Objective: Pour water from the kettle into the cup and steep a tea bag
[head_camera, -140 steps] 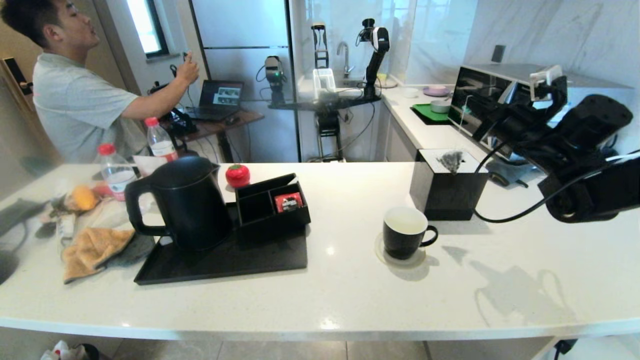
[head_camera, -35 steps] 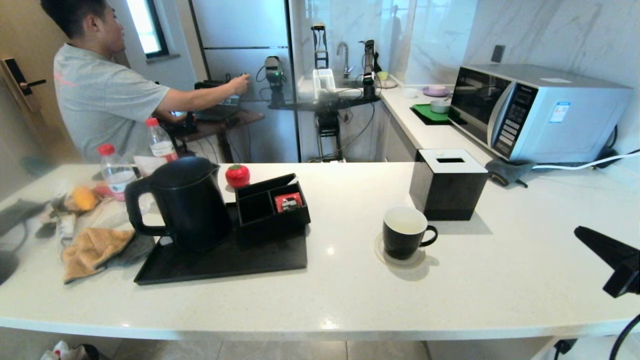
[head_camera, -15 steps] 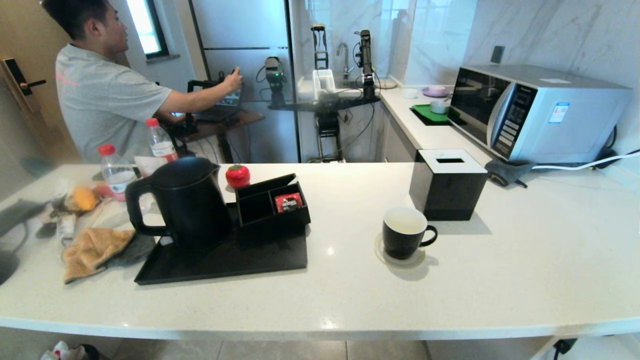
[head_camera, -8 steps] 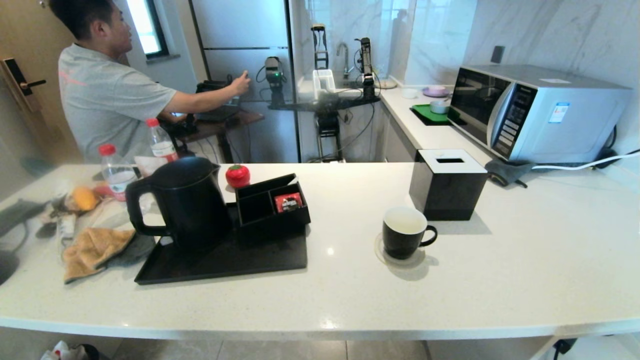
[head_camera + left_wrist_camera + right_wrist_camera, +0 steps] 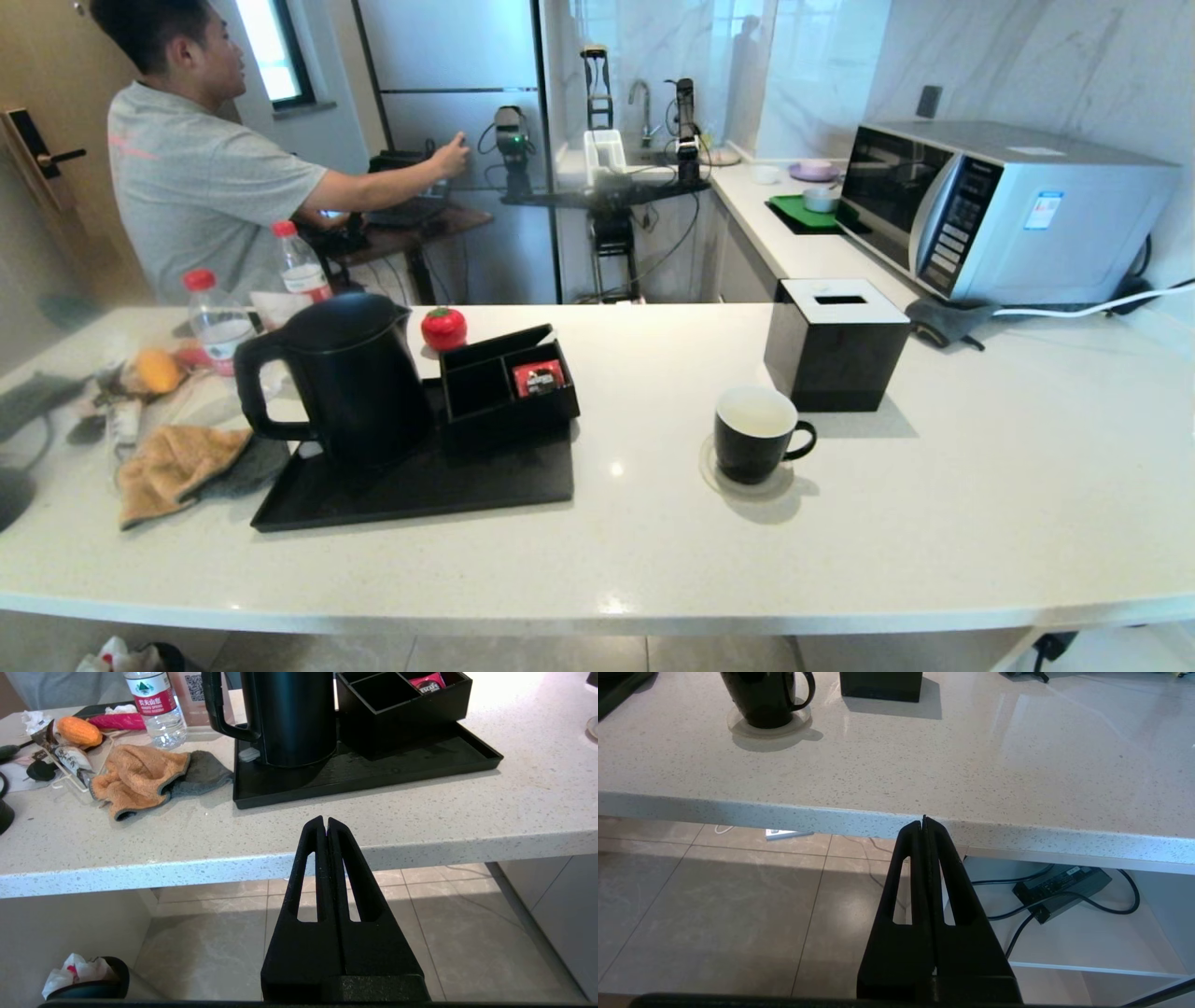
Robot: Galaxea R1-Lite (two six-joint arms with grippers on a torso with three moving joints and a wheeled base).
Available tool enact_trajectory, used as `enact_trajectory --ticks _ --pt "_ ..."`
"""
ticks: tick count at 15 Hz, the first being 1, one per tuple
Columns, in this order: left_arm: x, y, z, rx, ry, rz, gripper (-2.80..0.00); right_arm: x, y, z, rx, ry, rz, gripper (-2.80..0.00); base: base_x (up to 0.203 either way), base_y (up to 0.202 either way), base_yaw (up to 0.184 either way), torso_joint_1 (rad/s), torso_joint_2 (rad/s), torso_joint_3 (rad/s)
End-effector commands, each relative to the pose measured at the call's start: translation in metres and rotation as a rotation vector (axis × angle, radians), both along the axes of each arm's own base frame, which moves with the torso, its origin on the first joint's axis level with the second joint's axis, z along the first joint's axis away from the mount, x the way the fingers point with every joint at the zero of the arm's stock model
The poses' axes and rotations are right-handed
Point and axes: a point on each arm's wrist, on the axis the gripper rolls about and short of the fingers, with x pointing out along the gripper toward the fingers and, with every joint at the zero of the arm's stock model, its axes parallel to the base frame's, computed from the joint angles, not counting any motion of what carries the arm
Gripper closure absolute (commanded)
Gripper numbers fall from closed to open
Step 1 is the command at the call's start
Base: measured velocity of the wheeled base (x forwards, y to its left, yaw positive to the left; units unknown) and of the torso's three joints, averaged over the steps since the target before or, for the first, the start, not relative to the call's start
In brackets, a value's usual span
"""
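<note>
While both tools, left tool [image 5: 325, 823] and right tool [image 5: 924, 823], hang clamped and empty below the table [image 5: 980, 485] edge, you don't risk tipping the kettle [image 5: 341, 378] at nine o'clock of the cup [image 5: 754, 434].

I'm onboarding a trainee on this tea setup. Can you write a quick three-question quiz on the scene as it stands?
1. True or false: the kettle stands on the black tray.
2. What does the cup sit on? A) the tray B) a round coaster C) the tissue box
3. Fill in: the left pincer and right pincer, both below the counter edge, are ____.

Key: 1 true; 2 B, the coaster; 3 shut.
</note>
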Motion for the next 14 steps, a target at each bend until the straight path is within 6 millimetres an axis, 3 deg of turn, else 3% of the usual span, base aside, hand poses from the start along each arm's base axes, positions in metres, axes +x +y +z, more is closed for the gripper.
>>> enact_trajectory --ticks 1,14 --pt "0.0000 0.0000 0.0000 0.001 0.000 -0.001 0.00 0.0006 0.0000 -0.0006 -0.001 0.002 0.002 0.00 0.000 0.000 0.000 0.000 0.00 0.000" --pt "0.0000 0.0000 0.0000 0.001 0.000 -0.001 0.00 0.0000 0.0000 -0.0001 0.008 0.008 -0.002 0.00 0.000 0.000 0.000 0.000 0.00 0.000"
